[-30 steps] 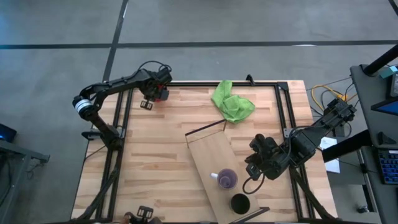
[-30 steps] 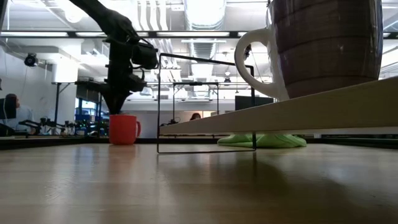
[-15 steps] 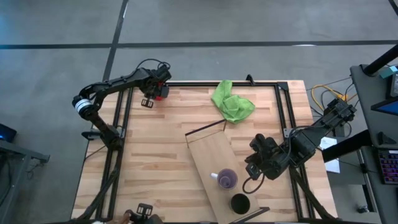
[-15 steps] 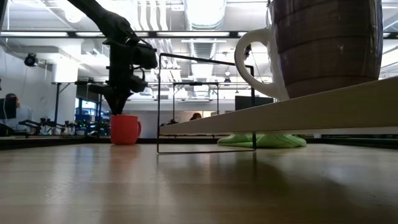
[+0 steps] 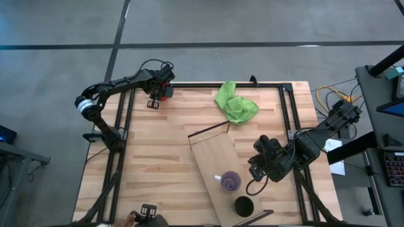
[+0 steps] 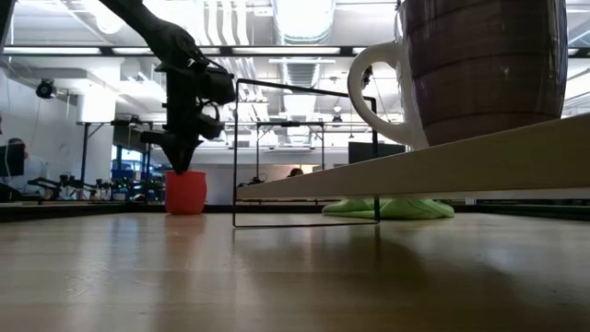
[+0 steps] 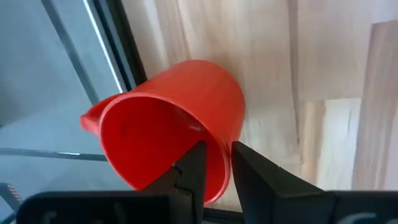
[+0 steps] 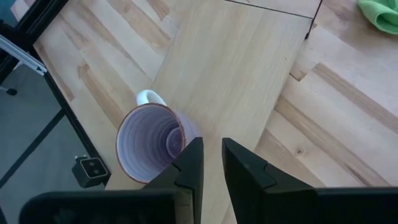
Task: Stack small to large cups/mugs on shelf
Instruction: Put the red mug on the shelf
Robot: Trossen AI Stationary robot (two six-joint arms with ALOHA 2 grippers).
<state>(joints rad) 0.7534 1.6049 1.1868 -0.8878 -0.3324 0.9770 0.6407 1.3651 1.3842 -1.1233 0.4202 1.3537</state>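
The red cup [image 6: 185,192] stands near the table's far left corner; it also shows in the left wrist view [image 7: 186,99] and the high view [image 5: 166,93]. My left gripper [image 6: 185,164] is above it, shut on its rim. The purple cup [image 5: 230,181] and the black cup [image 5: 243,205] stand upright on the light-wood shelf [image 5: 211,154], which sits raised above the table. My right gripper [image 5: 254,171] hangs shut and empty beside the shelf's right side, near the purple cup [image 8: 152,143]. My left gripper holds the red cup by its rim wall [image 7: 219,146], on the side away from the handle [image 7: 90,118]. One finger [image 7: 194,165] is inside the cup and one [image 7: 249,168] is outside. The fingers come from above, pointing down. The cup stays upright.
A crumpled green cloth [image 5: 235,104] lies at the table's far middle. A thin dark wire frame [image 6: 304,152] holds up the shelf's far end. A dark metal frame [image 5: 287,110] rims the table. Bare wood lies between the red cup and the shelf.
My left gripper has shifted a little toward the table's right and slightly down at the red cup. The cup has turned about: its handle showed on its right side in the low view earlier and no longer shows there.
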